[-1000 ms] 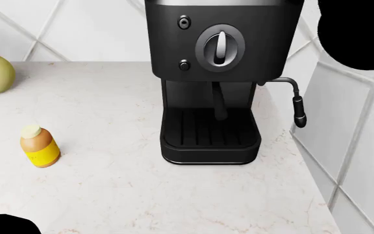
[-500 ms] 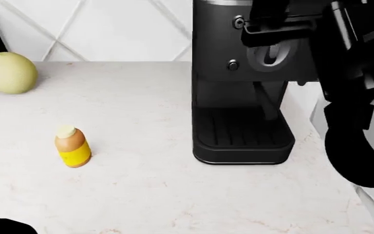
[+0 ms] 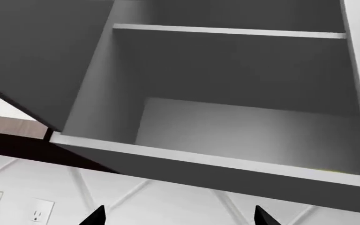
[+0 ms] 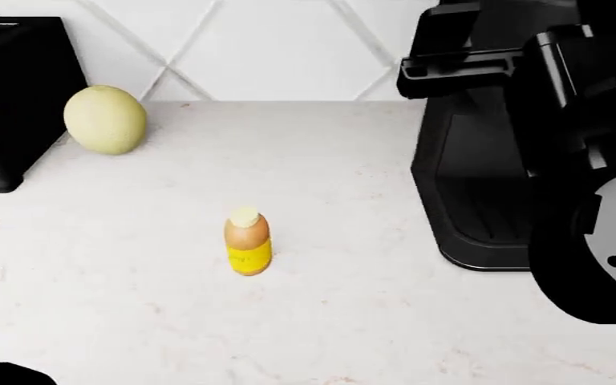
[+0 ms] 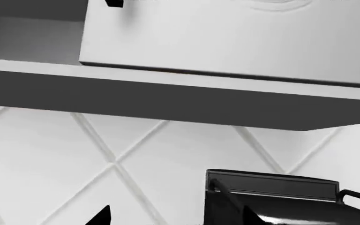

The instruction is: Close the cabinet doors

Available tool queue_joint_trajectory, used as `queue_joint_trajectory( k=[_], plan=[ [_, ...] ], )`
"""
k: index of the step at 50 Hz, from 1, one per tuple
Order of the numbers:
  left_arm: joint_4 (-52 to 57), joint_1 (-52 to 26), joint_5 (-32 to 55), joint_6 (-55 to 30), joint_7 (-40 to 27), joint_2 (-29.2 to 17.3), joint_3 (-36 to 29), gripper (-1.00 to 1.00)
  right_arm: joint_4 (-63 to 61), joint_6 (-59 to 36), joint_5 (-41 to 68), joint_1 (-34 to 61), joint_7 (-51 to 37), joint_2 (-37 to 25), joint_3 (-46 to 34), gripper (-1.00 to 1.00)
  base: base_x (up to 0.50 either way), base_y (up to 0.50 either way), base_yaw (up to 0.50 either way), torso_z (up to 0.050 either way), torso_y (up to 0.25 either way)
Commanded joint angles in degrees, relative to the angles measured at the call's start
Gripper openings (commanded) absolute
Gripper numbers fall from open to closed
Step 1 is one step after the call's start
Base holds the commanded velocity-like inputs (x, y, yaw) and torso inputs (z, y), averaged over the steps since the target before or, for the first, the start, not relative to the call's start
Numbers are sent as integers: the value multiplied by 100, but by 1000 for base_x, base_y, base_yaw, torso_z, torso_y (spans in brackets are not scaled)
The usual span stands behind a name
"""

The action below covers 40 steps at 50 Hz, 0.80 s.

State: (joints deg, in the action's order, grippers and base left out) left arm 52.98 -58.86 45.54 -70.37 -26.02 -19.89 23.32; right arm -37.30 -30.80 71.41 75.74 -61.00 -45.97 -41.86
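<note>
Grey cabinet (image 3: 230,93) interior, white diamond-pattern tiles (image 5: 105,159), pale speckled countertop (image 4: 340,321), yellow-labelled bottle (image 4: 248,243), black coffee machine (image 4: 480,176)

A kitchen: tiled backsplash (image 4: 286,48), stone counter (image 4: 126,305), coffee machine (image 4: 480,184), toaster (image 4: 9,96), wall cabinet (image 3: 230,93).

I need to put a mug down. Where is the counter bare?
Bare: the front strip below the bottle, and between it and the coffee machine. Crowded: far left, by the melon and toaster; the right arm blocks the right.
</note>
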Motion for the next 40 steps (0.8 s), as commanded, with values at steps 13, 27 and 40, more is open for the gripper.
queue_joint_trajectory(
  k=[13,27,40],
  plan=[
    [-3,48,121,77,-88,-53,-38,100,-45,29,-18,-75,-6,-12,10,100,0,500,0,0,0],
    [-53,52,163,138,-146,-89,-51,100,8,89,-27,-115,39,-11,45,100,0,500,0,0,0],
    [-108,-16,227,150,-203,-139,-83,100,136,245,113,-269,62,-21,136,100,0,385,0,0,0]
  ],
)
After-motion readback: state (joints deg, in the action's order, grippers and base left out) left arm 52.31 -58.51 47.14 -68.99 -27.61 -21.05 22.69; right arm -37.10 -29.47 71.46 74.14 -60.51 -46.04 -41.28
